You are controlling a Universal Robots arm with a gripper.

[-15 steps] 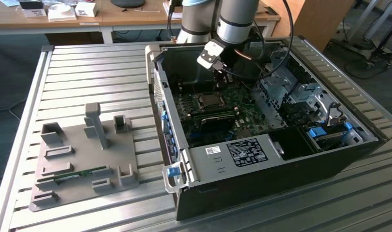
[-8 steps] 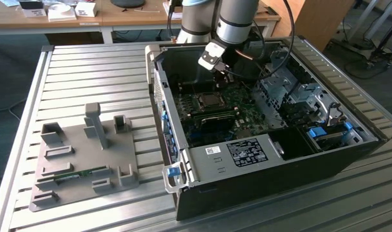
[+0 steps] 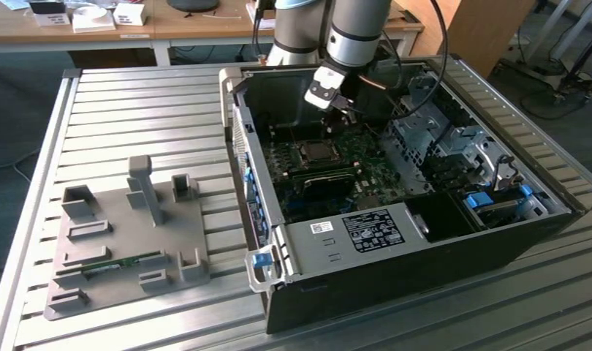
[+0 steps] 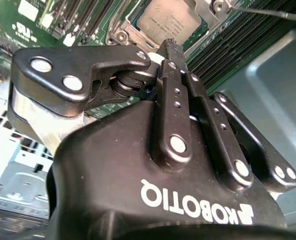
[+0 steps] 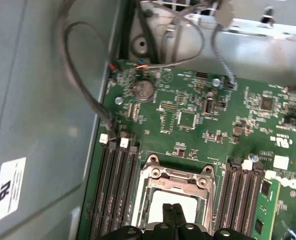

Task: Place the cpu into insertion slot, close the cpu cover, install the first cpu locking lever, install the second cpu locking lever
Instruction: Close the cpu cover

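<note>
- Open computer case [image 3: 403,270] lies on slatted metal table [image 3: 150,110], at exterior view's right.
- Robot arm [image 3: 359,29] reaches down into case from behind; gripper [image 3: 338,121] hangs over green board [image 3: 374,172], just beside cpu socket [image 3: 310,152].
- Grey holder plate [image 3: 120,241] on table at exterior view's left, w/ memory stick [image 3: 111,265] lying in a slot.
- Wooden desk [image 3: 179,25] behind table.

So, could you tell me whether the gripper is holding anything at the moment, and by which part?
Nothing is held: the gripper has its fingertips shut together, empty, over the cpu, which lies in the socket framed by the cpu cover.
</note>
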